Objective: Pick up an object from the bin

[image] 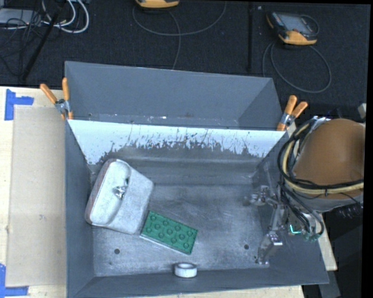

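A bright glare band crosses the far wall of the bin; its floor is dimmer, the area behind dark.

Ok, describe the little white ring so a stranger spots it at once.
Start at the near wall of the grey bin, at the view's bottom. Just below the green studded plate lies the small white ring, by that wall. It is the only round thing, far smaller than the plate or the silvery box.

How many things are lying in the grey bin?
3. A silvery box lies at the left, a green studded plate is right beside it towards the middle, and a small white ring is near the front. The robot arm at the right might hide more.
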You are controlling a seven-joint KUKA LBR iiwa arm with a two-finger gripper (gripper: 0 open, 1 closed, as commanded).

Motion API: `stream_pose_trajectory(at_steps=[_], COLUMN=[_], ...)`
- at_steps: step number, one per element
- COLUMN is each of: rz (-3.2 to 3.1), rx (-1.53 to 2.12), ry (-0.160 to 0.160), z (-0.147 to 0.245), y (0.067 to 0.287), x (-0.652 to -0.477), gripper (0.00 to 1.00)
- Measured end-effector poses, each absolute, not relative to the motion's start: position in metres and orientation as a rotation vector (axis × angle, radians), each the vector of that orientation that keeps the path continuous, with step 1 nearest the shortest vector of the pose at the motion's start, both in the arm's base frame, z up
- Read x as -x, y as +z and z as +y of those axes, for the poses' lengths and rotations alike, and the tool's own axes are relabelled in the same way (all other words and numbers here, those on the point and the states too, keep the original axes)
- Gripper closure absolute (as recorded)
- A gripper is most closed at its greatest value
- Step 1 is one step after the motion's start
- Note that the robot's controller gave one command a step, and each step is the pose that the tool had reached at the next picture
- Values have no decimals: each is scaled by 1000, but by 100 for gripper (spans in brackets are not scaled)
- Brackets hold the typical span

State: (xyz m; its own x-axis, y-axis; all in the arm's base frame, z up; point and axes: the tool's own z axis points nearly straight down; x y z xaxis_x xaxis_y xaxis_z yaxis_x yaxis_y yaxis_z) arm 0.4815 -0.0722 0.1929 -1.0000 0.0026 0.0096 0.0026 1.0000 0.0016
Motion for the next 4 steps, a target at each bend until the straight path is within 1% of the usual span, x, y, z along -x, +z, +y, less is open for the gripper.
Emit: stream_pose_trajectory(at_steps=[1, 2, 3, 4], rz=[-3159, -3119, -3121, -3106], rx=[-74, -450, -448, -524], ry=[-1, -4, -2, -1], z=[21, 114, 113, 113], y=[70, 88, 89, 250], x=[-491, -486, -487, -484], gripper=[0, 0, 100, 100])
